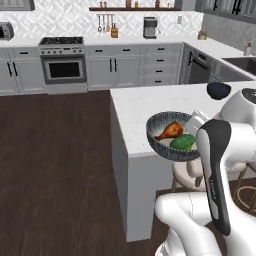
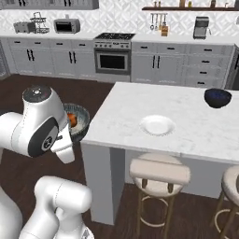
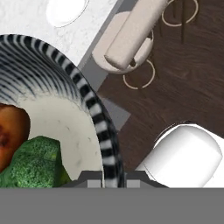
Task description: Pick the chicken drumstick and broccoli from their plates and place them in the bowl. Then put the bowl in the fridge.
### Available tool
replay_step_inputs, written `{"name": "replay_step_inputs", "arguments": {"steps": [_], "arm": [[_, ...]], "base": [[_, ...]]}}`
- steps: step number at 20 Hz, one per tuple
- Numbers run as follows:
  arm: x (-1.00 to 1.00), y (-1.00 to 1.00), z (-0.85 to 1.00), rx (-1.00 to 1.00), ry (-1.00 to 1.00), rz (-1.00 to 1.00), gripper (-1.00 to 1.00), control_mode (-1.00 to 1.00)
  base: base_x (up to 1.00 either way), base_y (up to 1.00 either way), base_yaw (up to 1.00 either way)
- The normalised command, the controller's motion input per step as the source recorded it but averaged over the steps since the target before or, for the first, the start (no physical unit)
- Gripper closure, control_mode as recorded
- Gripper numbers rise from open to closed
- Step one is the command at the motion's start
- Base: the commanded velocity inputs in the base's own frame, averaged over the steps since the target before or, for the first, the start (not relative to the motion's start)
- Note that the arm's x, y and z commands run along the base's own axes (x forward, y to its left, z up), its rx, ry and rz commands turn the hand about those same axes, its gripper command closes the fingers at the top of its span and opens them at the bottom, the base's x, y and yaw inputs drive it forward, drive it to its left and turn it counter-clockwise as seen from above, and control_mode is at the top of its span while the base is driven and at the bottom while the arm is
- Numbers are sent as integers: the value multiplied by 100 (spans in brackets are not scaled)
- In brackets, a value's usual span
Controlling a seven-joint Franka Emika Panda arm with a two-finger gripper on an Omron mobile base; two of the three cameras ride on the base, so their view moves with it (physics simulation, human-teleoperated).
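A: Count's in: one ribbed bowl [image 1: 172, 136], with one chicken drumstick [image 1: 170, 131] and one broccoli [image 1: 183, 142] lying inside, touching each other

B: And on the tabletop [image 2: 186, 119]?

A: One plain white plate [image 2: 158, 125], plus one small dark bowl [image 2: 217, 97] near the far edge. Two stools [image 2: 159, 171] tucked under the overhang

B: Where's that ribbed bowl?

A: In the air, just beyond the tabletop's corner, over the wood floor [image 1: 55, 165]

B: The arm?

A: Folded tight, elbow high, hand low beside the bowl. In the hand view the gripper [image 3: 108, 180] is clamped on the striped rim, one finger inside and one outside, bowl held roughly level
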Motion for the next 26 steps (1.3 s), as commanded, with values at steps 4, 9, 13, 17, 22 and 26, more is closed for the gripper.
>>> {"name": "replay_step_inputs", "arguments": {"steps": [4,9,13,17,22,26], "arm": [[0,0,0,0,0,0,100,100],[0,0,0,0,0,0,100,100],[0,0,0,0,0,0,100,100],[0,0,0,0,0,0,100,100],[0,0,0,0,0,0,100,100],[0,0,0,0,0,0,100,100]], "base": [[0,100,2],[7,100,1],[20,100,0],[39,100,1],[73,100,0],[100,57,0]]}}
